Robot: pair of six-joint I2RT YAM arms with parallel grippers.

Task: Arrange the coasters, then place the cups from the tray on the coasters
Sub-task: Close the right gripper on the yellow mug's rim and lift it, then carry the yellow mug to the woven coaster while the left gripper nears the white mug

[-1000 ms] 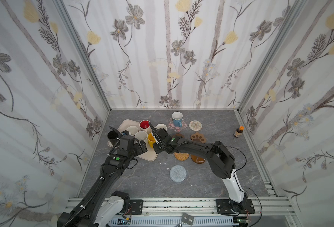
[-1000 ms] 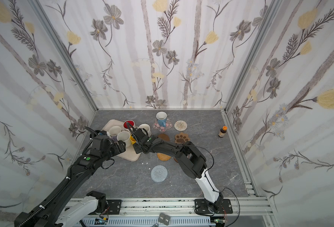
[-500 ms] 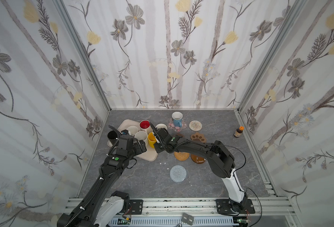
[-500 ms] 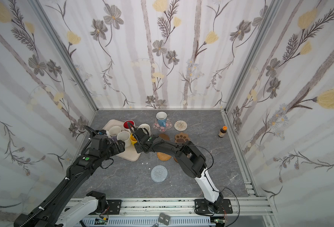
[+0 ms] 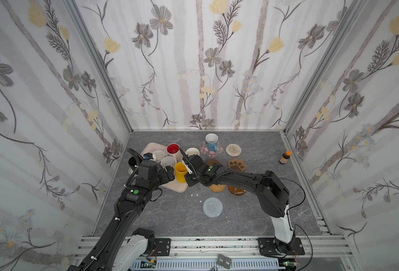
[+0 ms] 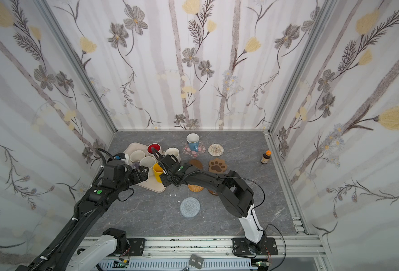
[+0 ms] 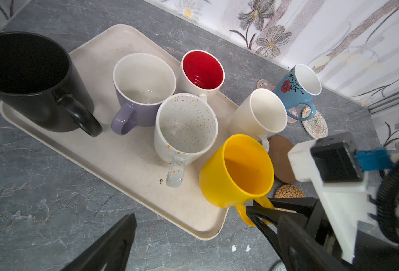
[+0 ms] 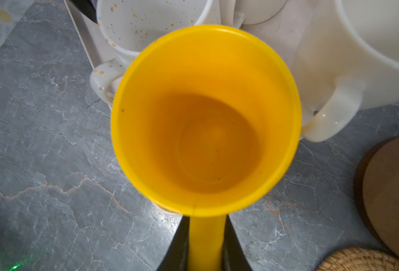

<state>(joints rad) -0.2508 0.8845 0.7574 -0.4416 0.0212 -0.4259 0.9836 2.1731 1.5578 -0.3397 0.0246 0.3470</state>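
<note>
- Right gripper is clenched on the handle of the yellow mug, with one jaw against each flat side of the loop, as the right wrist view shows
- That mug stands mouth up at the corner of the tray nearest the coasters; whether its base has left the tray I cannot tell
- Left gripper hangs released above the tray's near side, holding nothing
- Room is tight: the speckled white mug sits just beside the yellow one, further in on the tray, and the plain white mug stands close by on the tray's coaster side
- Handling, as I judge it: glazed ceramic is stiff, fairly heavy for its size, smooth and brittle, so a knock on a neighbour or a hard set-down could chip it
- The handle looks the sensible hold, as the body seems wide for these jaws
- With the weight hung off to one side of the jaws the mug may pivot or droop, so a firm squeeze and slow, level travel seem wise
- A straight rise first should clear the tray's low rim
- The rattan coaster and the wooden disc lie bare on the tabletop just beyond that tray corner, the closest free landing spots
</note>
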